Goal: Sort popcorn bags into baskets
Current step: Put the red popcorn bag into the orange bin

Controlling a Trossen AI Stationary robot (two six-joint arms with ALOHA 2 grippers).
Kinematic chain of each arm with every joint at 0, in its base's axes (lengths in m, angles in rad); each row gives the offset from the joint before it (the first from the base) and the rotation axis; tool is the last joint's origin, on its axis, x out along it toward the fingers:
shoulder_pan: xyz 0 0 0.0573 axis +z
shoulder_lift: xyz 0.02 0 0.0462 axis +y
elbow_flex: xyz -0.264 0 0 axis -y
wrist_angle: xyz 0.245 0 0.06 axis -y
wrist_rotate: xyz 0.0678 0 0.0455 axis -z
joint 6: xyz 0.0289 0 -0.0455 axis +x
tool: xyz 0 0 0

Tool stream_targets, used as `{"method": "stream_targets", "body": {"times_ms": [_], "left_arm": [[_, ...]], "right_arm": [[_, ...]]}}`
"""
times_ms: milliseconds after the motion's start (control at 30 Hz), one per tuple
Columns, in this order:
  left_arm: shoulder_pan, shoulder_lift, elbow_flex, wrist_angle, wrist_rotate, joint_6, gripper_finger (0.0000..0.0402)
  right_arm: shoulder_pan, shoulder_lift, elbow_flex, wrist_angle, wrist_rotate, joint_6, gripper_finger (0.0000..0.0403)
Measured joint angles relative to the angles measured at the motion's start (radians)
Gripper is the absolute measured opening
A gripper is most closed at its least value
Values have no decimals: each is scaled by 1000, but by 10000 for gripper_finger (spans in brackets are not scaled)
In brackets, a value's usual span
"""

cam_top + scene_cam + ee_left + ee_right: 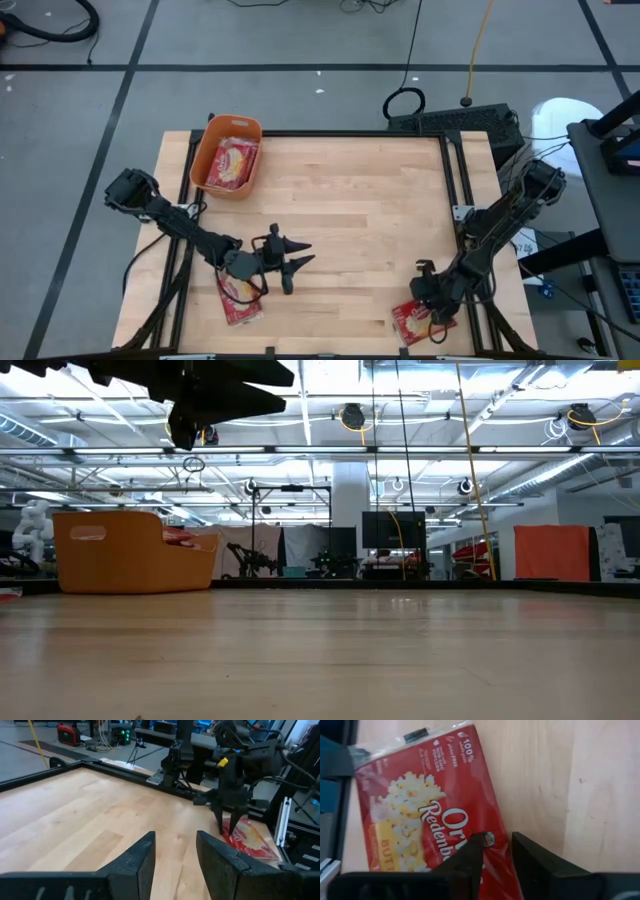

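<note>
Wooden tabletop [350, 210], black-framed, workshop floor around.
- Popcorn bag [420, 815]: red, at the near right corner; right gripper [497, 852] down on its edge, fingers narrowed around the wrapper.
- Second bag [240, 298]: near left edge, untouched; left gripper [290, 262] just beside it, fingers parted, empty.
- Orange basket [205, 160]: far left corner, packets already inside.

Progress: partly done; two bags left on the table.

The right wrist view shows the pinch; the low view shows the basket and a bit of a loose bag at its left edge.

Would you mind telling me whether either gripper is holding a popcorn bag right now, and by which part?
The right gripper is pinching the popcorn bag at its long edge near one end; whether the grip is firm cannot be told. The left gripper is open and empty.
</note>
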Motion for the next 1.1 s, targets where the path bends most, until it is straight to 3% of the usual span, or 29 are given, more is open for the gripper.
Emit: {"method": "stream_targets", "body": {"times_ms": [133,267,733,800,900,1100], "left_arm": [[0,0,0,1,1,-1,145],[0,0,0,1,1,-5,145],[2,0,0,1,1,-38,145],[2,0,0,-3,0,-55,145],[2,0,0,-25,1,-82,145],[-1,0,0,-46,0,-93,145]], "right_arm": [[0,0,-37,74,3,-39,53],[-5,3,-42,126,72,-120,7],[-145,4,-44,408,357,-534,1],[-161,-10,-44,396,332,-551,1],[-177,-53,-44,363,203,-515,9],[-143,-121,4,109,93,-351,71]]}}
